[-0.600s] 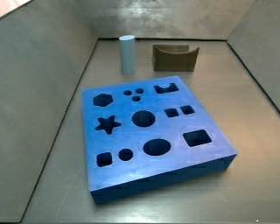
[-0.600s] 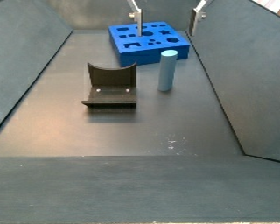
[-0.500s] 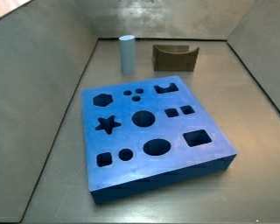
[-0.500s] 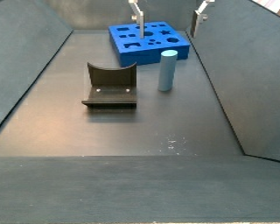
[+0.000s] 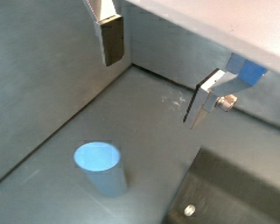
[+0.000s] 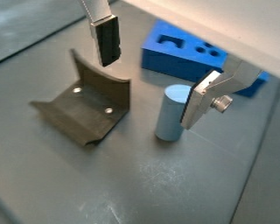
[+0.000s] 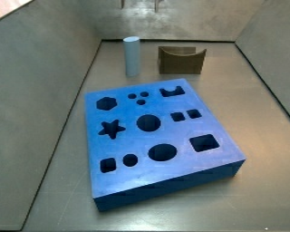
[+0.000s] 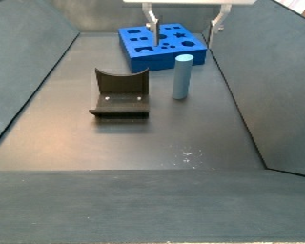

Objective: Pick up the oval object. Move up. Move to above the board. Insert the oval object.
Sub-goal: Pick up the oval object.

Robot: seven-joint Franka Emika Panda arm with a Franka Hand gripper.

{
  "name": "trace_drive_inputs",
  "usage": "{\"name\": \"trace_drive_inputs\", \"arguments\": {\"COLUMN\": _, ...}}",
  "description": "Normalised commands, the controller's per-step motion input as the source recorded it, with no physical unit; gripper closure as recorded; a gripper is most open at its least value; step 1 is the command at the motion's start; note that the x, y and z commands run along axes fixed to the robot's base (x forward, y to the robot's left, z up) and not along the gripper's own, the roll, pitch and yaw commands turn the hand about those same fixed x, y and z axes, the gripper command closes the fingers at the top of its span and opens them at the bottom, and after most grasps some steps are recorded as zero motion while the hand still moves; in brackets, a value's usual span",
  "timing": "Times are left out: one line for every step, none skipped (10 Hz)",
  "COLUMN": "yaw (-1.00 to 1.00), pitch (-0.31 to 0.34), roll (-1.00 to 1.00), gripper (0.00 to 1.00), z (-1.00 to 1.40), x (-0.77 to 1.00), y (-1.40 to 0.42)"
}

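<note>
Spread wide and empty, the two-finger gripper (image 6: 153, 73) hangs above the floor with its flat silver fingers (image 6: 106, 38) well apart and nothing between the dark pads. Compared with the side views of half a second ago it has sunk a little: in a side view the fingertips of the gripper (image 8: 183, 30) now reach lower in front of the board's far end, and in a side view a blur of the gripper (image 7: 141, 5) has appeared at the upper edge where none showed before. Going left to right in a side view, the dark L-shaped fixture (image 8: 119, 94) stands on the grey floor, then the tall, slim, pale light-blue oval peg (image 8: 182, 76) stands upright just beside it, untouched and where it was, with the large thick blue square board (image 8: 163, 45) of dark shaped holes behind both. In the second wrist view the oval object (image 5: 101, 165) (image 6: 171, 112) sits below the open jaws, nearer the right-hand finger than centred in the gap, with the fixture (image 6: 87, 106) to its side and a corner of the board (image 6: 184, 54) beyond. I judge this to be the approach to the pick: the descent has begun, the peg is not yet grasped, and a small sideways correction looks needed before closing.
</note>
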Motion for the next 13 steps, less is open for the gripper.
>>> {"name": "trace_drive_inputs", "arguments": {"yaw": -0.94, "pitch": -0.073, "roll": -0.01, "gripper": 0.00, "z": -0.37, "x": 0.00, "y": -0.18}}
{"name": "trace_drive_inputs", "arguments": {"yaw": -0.93, "pitch": -0.091, "roll": -0.02, "gripper": 0.00, "z": -0.40, "x": 0.00, "y": -0.17}}
{"name": "trace_drive_inputs", "arguments": {"yaw": -0.93, "pitch": -0.076, "roll": -0.02, "gripper": 0.00, "z": -0.41, "x": 0.00, "y": -0.18}}
{"name": "trace_drive_inputs", "arguments": {"yaw": -0.93, "pitch": -0.061, "roll": 0.00, "gripper": 0.00, "z": -0.43, "x": 0.00, "y": -0.18}}
{"name": "trace_drive_inputs", "arguments": {"yaw": -0.94, "pitch": -0.056, "roll": 0.00, "gripper": 0.00, "z": -0.47, "x": 0.00, "y": -0.18}}
{"name": "trace_drive_inputs", "arguments": {"yaw": -0.93, "pitch": -0.027, "roll": 0.00, "gripper": 0.00, "z": -0.45, "x": 0.00, "y": -0.22}}
{"name": "trace_drive_inputs", "arguments": {"yaw": -0.90, "pitch": 0.000, "roll": 0.00, "gripper": 0.00, "z": -0.40, "x": 0.00, "y": -0.28}}
{"name": "trace_drive_inputs", "arguments": {"yaw": -0.83, "pitch": 0.000, "roll": 0.00, "gripper": 0.00, "z": -0.37, "x": 0.00, "y": -0.34}}
{"name": "trace_drive_inputs", "arguments": {"yaw": -0.72, "pitch": 0.000, "roll": 0.00, "gripper": 0.00, "z": -0.37, "x": -0.05, "y": -0.41}}
{"name": "trace_drive_inputs", "arguments": {"yaw": -0.45, "pitch": 0.000, "roll": 0.01, "gripper": 0.00, "z": -0.27, "x": -0.35, "y": -0.49}}
{"name": "trace_drive_inputs", "arguments": {"yaw": -0.13, "pitch": -0.019, "roll": 0.13, "gripper": 0.00, "z": -0.03, "x": -0.41, "y": -0.37}}
{"name": "trace_drive_inputs", "arguments": {"yaw": 0.08, "pitch": -0.061, "roll": 0.01, "gripper": 0.00, "z": 0.00, "x": -0.13, "y": -0.05}}
{"name": "trace_drive_inputs", "arguments": {"yaw": 0.00, "pitch": 0.000, "roll": 0.00, "gripper": 0.00, "z": -0.03, "x": 0.00, "y": 0.00}}
